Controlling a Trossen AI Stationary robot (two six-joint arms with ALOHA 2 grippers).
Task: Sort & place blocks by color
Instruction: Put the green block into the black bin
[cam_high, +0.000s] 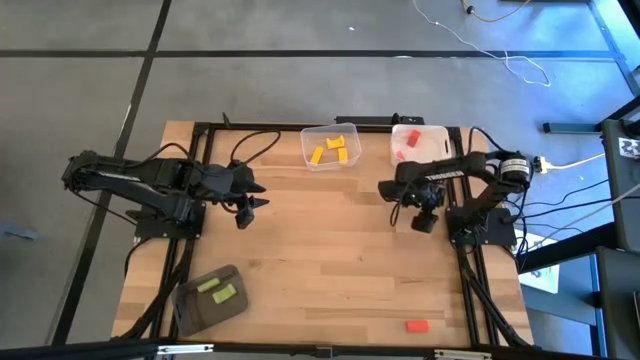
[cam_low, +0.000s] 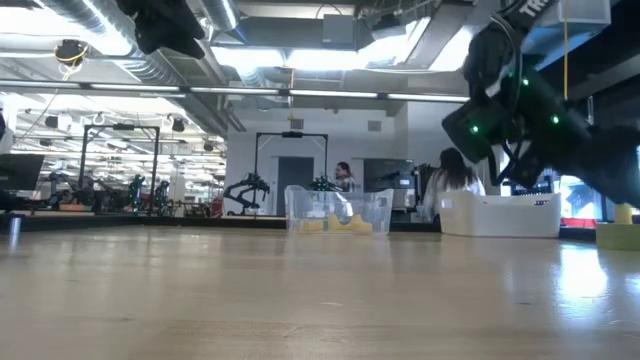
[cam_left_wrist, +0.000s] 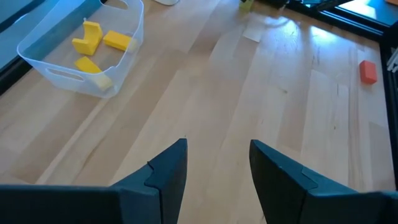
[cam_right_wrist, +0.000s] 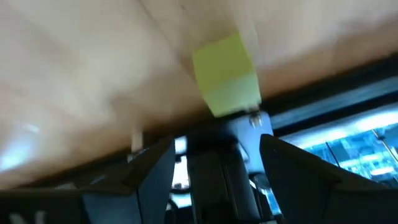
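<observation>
Blocks sorted by colour. Yellow blocks (cam_high: 331, 148) lie in the clear tub (cam_high: 308, 160) at the far edge of the table (cam_high: 320, 260), between the two arms. Red blocks (cam_high: 407, 139) sit in the white tub (cam_high: 437, 138) just to the right of it. Two green blocks (cam_high: 216, 289) rest on the dark grey tray (cam_high: 196, 308) at the near left corner. One red block (cam_high: 417, 326) lies alone on the bare wood near the front right edge. A further green block (cam_right_wrist: 226, 73) shows close to the table edge by the right arm's base.

Left gripper (cam_high: 254, 201): above the table left of centre, fingers parted to a moderate gap, nothing between them; only bare wood is seen through the gap.

Right gripper (cam_high: 424, 217): above the table right of centre, beside its base, fingers spread wide, holding nothing.

In the room beyond the table, two people (cam_low: 345, 176) appear behind the tubs.
</observation>
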